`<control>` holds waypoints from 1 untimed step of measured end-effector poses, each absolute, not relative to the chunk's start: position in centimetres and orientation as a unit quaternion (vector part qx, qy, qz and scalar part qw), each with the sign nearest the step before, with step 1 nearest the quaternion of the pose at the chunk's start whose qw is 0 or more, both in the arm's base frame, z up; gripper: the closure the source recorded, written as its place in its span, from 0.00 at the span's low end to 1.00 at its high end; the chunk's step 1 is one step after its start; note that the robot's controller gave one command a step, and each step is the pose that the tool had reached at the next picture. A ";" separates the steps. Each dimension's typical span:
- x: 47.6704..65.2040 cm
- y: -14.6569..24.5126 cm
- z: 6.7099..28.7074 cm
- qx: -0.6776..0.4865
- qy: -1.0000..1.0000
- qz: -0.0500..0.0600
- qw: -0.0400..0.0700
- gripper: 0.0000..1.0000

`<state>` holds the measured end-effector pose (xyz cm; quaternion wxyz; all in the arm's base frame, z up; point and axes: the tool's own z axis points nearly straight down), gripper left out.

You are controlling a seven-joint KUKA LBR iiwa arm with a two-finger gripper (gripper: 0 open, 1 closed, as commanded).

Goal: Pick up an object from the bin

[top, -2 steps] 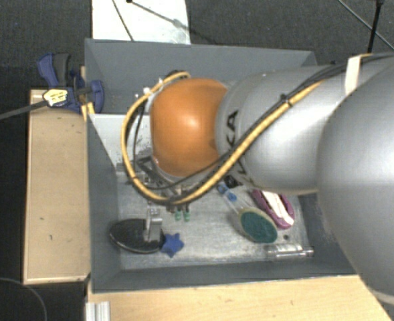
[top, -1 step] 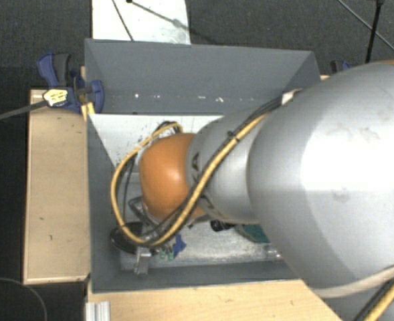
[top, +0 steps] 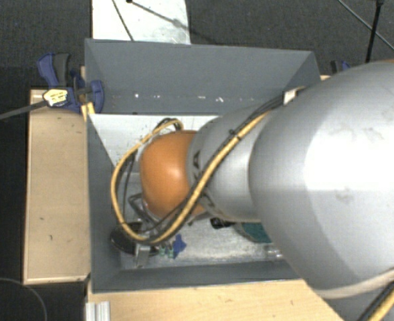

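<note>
Camera view from above has the grey arm (top: 330, 179) as its biggest shape, coming in from the right and covering most of the bin (top: 197, 72), whose back wall and left wall stand bare. At the arm's end sits the round orange cover (top: 163, 172), low over the left half of the floor, with yellow and black cables (top: 118, 179) looped around its left side and down under it. Below the cover, in the bin's near left corner, the gripper (top: 138, 246) is down at floor level close to the front wall. Its tip is tucked under the cover and cables, so whether it is spread or pressed together I cannot tell, and nothing can be seen held in it. The nearest loose thing is a small blue piece (top: 178, 247) on the floor just beside the gripper, toward the view's right and near the same front wall; whether the two touch I cannot tell. Its shape is too small to give a long axis. Farther right, half under the arm, lie a small dark bit (top: 218, 224) and a teal thing (top: 253, 232). By my judgement the pick is not yet made, and any try for the blue piece would turn on a short sideways shift along the front wall.
</note>
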<state>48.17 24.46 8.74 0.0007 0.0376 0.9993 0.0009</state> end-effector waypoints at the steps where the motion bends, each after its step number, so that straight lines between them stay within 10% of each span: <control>1: 51.6 25.0 19.5 0.031 0.999 0.003 0.005 1.00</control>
